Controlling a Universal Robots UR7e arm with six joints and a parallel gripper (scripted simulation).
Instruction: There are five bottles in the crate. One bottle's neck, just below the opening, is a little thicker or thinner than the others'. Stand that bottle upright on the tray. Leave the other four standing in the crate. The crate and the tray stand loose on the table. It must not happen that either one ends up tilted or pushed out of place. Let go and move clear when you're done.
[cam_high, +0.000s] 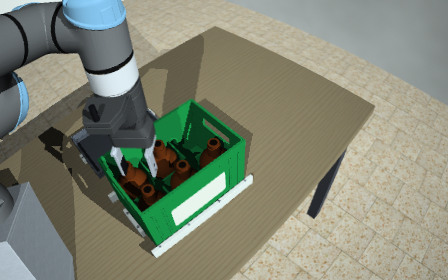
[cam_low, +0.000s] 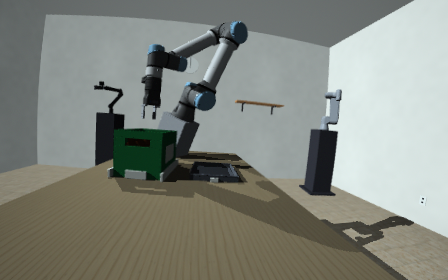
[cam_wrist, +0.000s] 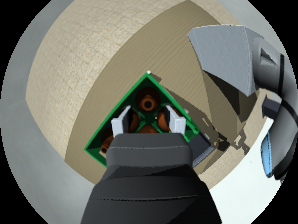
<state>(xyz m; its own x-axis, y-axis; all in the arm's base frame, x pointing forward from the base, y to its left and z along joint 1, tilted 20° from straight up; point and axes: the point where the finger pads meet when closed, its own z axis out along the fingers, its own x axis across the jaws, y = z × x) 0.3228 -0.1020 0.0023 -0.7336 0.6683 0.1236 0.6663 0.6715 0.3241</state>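
The green crate (cam_high: 232, 165) (cam_low: 145, 162) (cam_wrist: 148, 77) stands on the table with five brown bottles in it. In the top view they are a bottle (cam_high: 213, 145) in the far right corner, one (cam_high: 182, 167) near the middle, one (cam_high: 148, 193) at the near left, one (cam_high: 159, 150) behind, and one (cam_high: 131, 175) at the left. My gripper (cam_high: 138, 175) (cam_low: 149, 117) (cam_wrist: 148, 112) is open and points down above the crate, with nothing between its fingers. The dark tray (cam_high: 93, 152) (cam_low: 200, 178) (cam_wrist: 202, 151) lies beside the crate, partly hidden by my gripper in the top view. Differences in neck thickness cannot be told.
A pale strip (cam_high: 203, 217) runs along the crate's foot. The crate's green walls and dividers surround the bottles. The grey robot pedestal (cam_high: 37, 225) (cam_wrist: 222, 47) stands at the table's end. The table's edge lies beyond the crate's labelled side.
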